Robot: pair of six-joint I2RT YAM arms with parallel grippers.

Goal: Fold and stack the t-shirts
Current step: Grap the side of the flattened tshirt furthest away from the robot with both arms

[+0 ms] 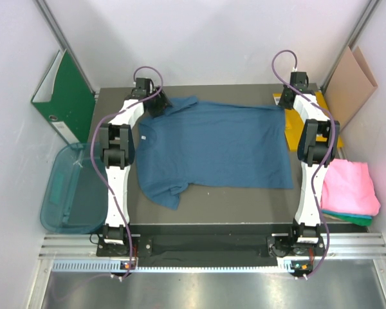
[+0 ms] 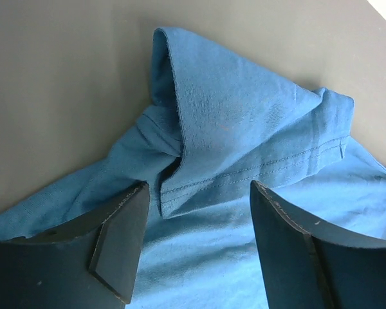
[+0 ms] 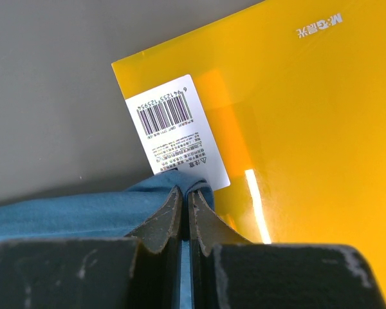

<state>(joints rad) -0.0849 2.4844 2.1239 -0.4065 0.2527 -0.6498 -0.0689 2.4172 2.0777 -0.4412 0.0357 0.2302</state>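
A dark blue t-shirt [image 1: 212,145] lies spread flat across the middle of the table, collar to the left. My left gripper [image 1: 156,103] is at its far-left sleeve; in the left wrist view its jaws [image 2: 199,188] stand open over the folded-over sleeve [image 2: 244,129], with cloth lying under the gap. My right gripper [image 1: 289,96] is at the shirt's far-right corner, and its fingers [image 3: 185,192] are shut on the blue hem corner [image 3: 83,215]. A folded pink t-shirt [image 1: 350,183] lies on a teal-green one [image 1: 347,217] at the right edge.
A yellow plastic folder [image 3: 309,129] with a barcode label [image 3: 174,129] lies under the right gripper. A green binder [image 1: 64,96] leans at the left wall above a translucent teal bin [image 1: 71,190]. A brown cardboard sheet [image 1: 350,84] leans at the back right.
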